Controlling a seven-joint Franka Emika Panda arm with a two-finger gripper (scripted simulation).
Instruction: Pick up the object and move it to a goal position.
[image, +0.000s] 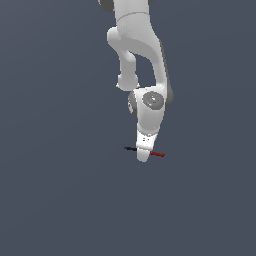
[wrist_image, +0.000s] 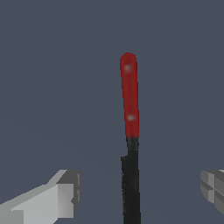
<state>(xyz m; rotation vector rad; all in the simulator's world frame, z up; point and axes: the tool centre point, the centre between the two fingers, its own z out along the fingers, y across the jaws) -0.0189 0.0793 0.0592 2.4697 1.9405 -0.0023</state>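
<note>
The jaws stand open, one finger on each side of the knife with clear gaps, so nothing is gripped yet. This looks like a straddle ready for closing across the knife's thin width. In the exterior view the gripper covers the knife's middle; its long axis runs nearly level, black end toward that view's left, red toward its right.

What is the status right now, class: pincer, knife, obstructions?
Pincer open, straddling knife. Knife lying between fingers, ungrasped. No obstruction visible.
</note>
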